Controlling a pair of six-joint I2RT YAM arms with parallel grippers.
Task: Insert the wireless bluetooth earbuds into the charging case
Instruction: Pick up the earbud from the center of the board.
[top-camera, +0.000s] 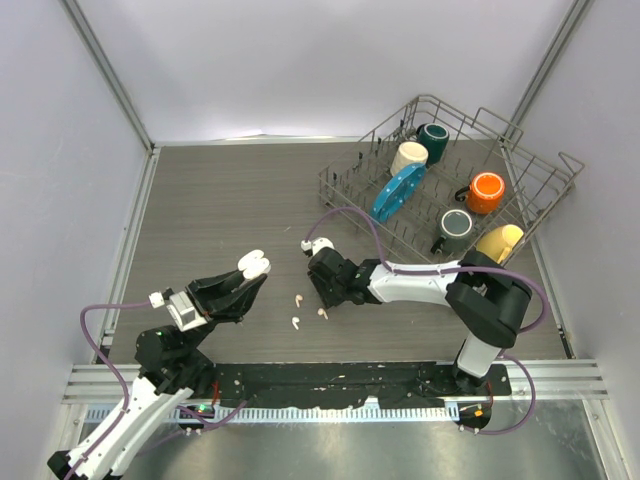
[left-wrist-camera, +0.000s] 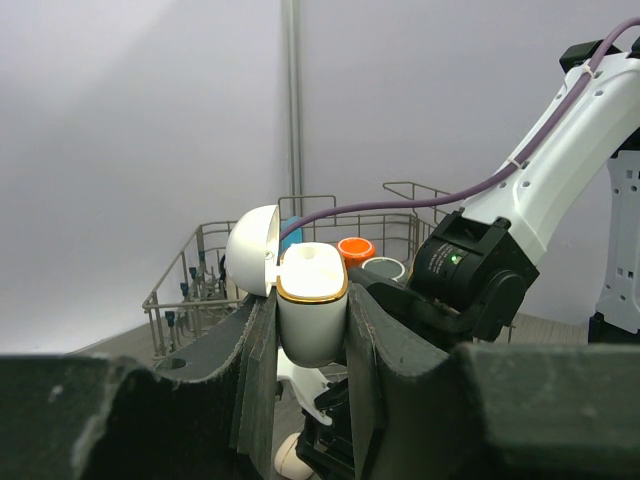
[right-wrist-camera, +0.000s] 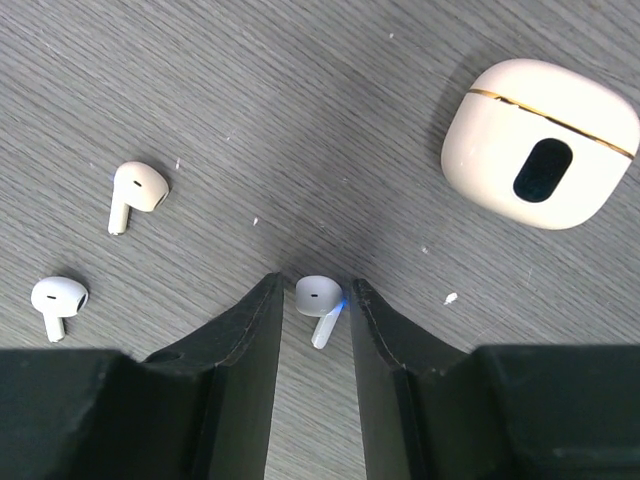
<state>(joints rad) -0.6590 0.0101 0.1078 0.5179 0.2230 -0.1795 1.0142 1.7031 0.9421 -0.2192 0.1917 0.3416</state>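
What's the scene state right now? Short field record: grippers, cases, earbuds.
left gripper: shut on the open charging case, held upright, lid tipped back
right gripper: low over the table, jaws open, straddling a white earbud; gap visible on one side
loose earbuds: white earbud and second white earbud, lying on the table, apart
closed case: lying on the table, beyond the right gripper
fourth earbud: not in view
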